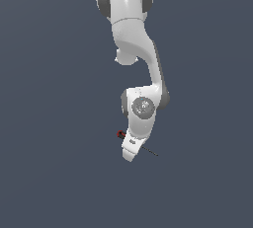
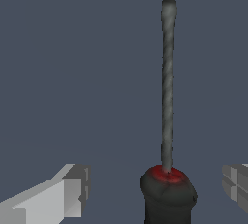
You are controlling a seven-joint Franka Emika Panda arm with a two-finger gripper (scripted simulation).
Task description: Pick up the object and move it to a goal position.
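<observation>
The screwdriver (image 2: 167,121) lies flat on the grey counter (image 1: 54,172), right under the arm's hand. In the exterior view its red-and-black handle peeks out on the left of the hand and the thin dark shaft pokes out to the right. From the wrist it reads clearly: a stubby black handle with a red collar, then a slim, dull metal shaft running straight away. The gripper (image 2: 157,189) stands wide, one finger (image 2: 68,194) on each side of the handle, neither touching it. That straddle looks deliberate, lined up across the thick handle for a firm pinch. No goal marker shows anywhere.
</observation>
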